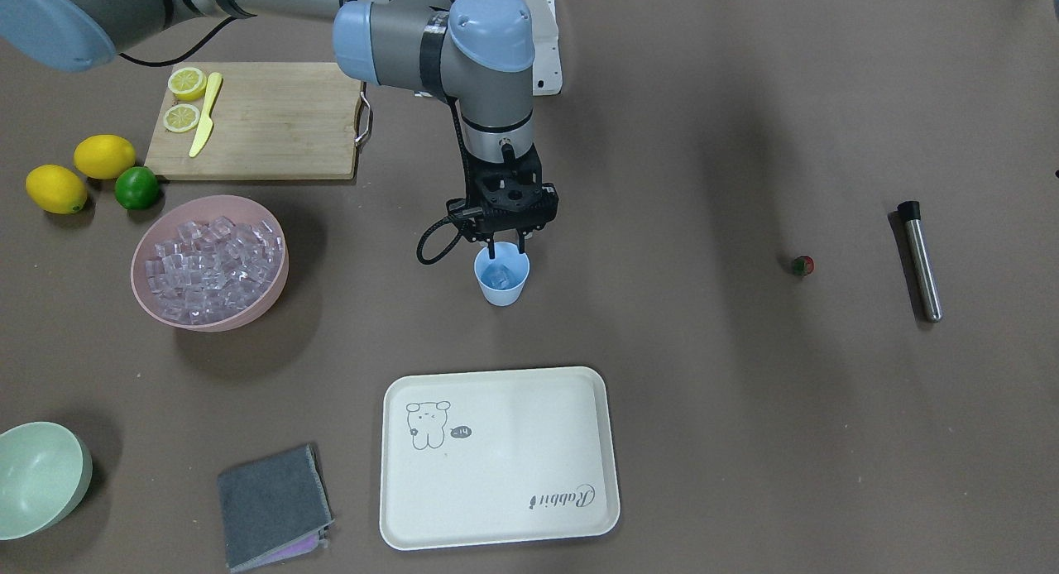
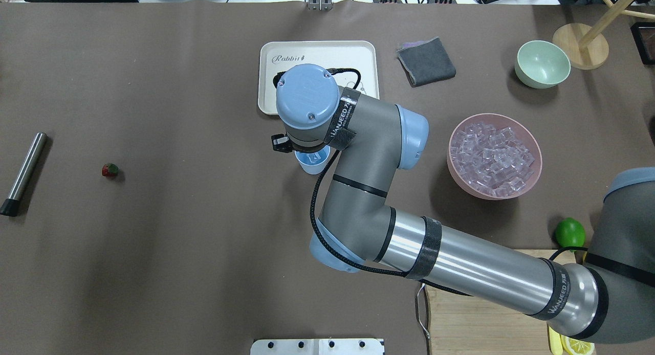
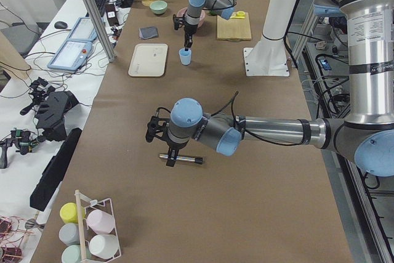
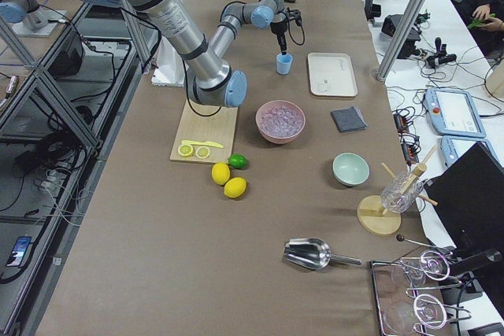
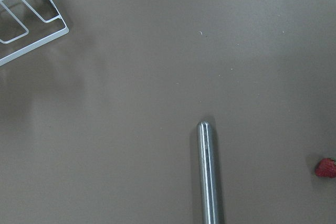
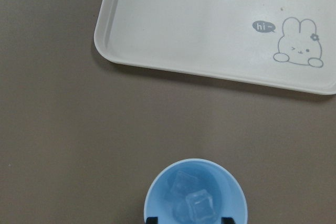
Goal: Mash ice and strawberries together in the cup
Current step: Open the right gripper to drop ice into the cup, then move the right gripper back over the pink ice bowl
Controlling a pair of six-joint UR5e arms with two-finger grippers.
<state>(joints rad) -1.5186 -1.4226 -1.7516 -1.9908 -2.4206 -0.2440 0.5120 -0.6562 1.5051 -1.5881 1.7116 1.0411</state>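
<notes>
The light blue cup [image 1: 501, 280] stands mid-table with two clear ice cubes [image 6: 194, 203] inside. My right gripper [image 1: 506, 250] hangs open just above its mouth, one fingertip at each side of the rim in the right wrist view, holding nothing. More ice [image 1: 211, 264] fills the pink bowl [image 1: 248, 313]. The tiny red strawberry [image 1: 802, 265] lies alone on the mat, near a steel muddler [image 1: 920, 260]. My left gripper [image 3: 170, 159] hovers over that muddler [image 5: 209, 177]; I cannot tell whether it is open or shut.
A cream tray [image 1: 496, 458] lies just beyond the cup, with a grey cloth [image 1: 273, 504] and a pale green bowl [image 1: 41, 475] further along. A cutting board [image 1: 265, 119] with lemon halves and a yellow knife, two lemons and a lime [image 1: 136, 188] sit by the pink bowl.
</notes>
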